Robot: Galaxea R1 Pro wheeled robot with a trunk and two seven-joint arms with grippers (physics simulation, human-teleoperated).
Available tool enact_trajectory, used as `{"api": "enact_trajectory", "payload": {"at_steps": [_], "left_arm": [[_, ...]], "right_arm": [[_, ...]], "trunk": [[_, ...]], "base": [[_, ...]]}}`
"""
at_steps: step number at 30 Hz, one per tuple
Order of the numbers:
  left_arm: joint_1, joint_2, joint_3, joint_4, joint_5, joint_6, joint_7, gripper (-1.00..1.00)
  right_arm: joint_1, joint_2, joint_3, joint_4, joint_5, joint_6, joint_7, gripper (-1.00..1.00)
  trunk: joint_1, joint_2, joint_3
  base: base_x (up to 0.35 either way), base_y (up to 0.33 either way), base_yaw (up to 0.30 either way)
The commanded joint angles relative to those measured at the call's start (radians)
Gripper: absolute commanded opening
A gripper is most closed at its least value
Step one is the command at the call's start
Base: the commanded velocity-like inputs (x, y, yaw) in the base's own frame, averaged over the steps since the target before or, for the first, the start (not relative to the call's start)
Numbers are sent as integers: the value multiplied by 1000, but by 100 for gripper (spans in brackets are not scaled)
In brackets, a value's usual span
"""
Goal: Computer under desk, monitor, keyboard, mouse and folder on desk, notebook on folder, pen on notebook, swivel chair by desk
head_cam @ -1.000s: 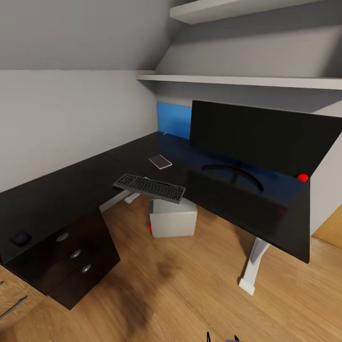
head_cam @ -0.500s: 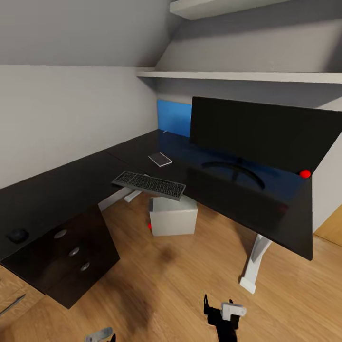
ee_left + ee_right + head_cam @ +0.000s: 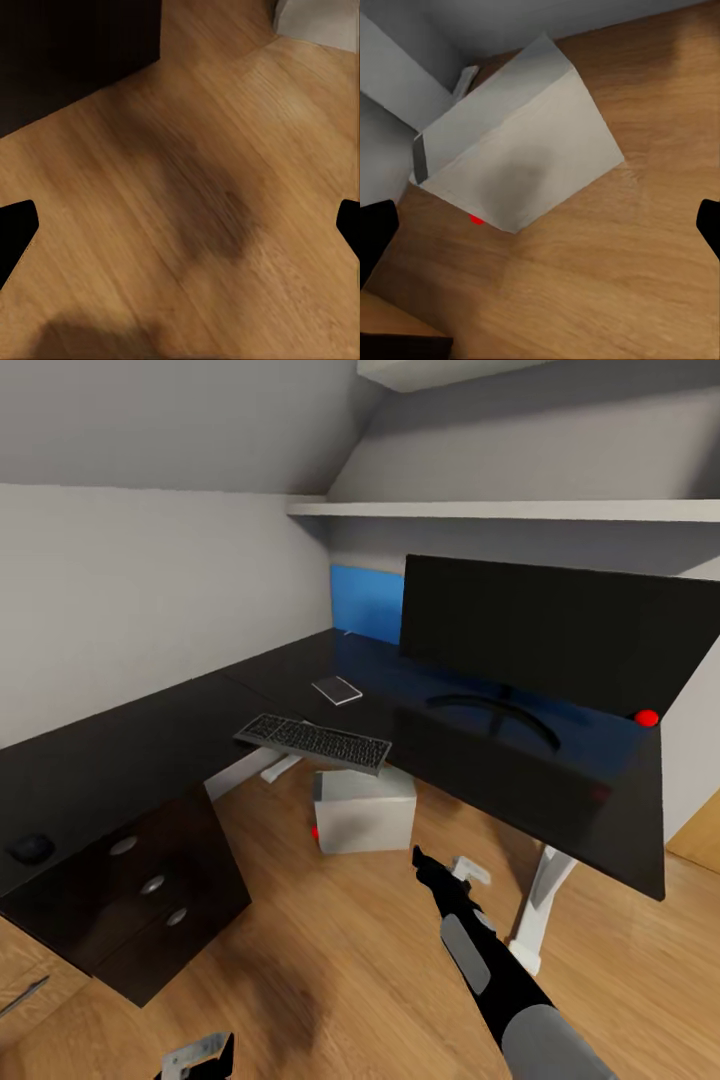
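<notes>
We see the desk (image 3: 120,760) with the monitor (image 3: 540,630) at 2 o'clock on its far wing. The keyboard (image 3: 313,742) sits at the inner corner edge, overhanging. The computer (image 3: 363,810) stands on the wood floor (image 3: 350,960) under the desk, below the keyboard. Our right gripper (image 3: 418,855) reaches toward the computer, fingers spread, empty. Left gripper (image 3: 200,1057) at 7 o'clock, spread too, over bare floor. Black mouse (image 3: 32,849) at 9 o'clock on the desk.
</notes>
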Motion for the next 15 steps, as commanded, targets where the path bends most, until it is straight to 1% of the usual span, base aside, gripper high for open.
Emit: {"api": "enact_trajectory", "payload": {"at_steps": [1, 2, 3, 5, 6, 7, 8, 10, 15], "left_arm": [[17, 8, -8, -31, 7, 1, 10, 100], [49, 17, -8, -83, 8, 21, 10, 100], [63, 21, -8, -105, 8, 33, 10, 100], [97, 30, -8, -158, 9, 86, 10, 100], [111, 34, -7, -180, 9, 114, 10, 100], [118, 36, -7, -191, 9, 126, 10, 100], [119, 37, -7, -193, 9, 129, 10, 100], [120, 37, -7, -195, 9, 131, 10, 100], [121, 37, -8, -199, 9, 132, 8, 100]], "right_arm": [[-5, -1, 6, -15, -35, -2, -6, 100], [-14, -1, 6, -44, -81, 12, -5, 100], [-18, -1, 6, -58, -104, 21, -5, 100], [-30, 0, 6, -118, -190, 86, -3, 100], [-36, 0, 6, -181, -270, 164, 4, 100], [-38, -4, 6, -224, -349, 230, 41, 100], [-39, -5, 5, -230, -367, 243, 62, 100], [-39, -8, 4, -236, -384, 255, 88, 100], [-39, -23, 4, -243, -398, 265, 118, 100]], "trunk": [[4, -8, -4], [8, -15, -7], [12, -22, -10], [19, -36, -17], [23, -43, -20], [27, -50, -23], [31, -57, -26], [38, -71, -32], [58, -106, -48]], "base": [[0, 0, 0], [0, 0, 0], [0, 0, 0], [0, 0, 0], [0, 0, 0], [0, 0, 0], [0, 0, 0], [0, 0, 0], [0, 0, 0]]}}
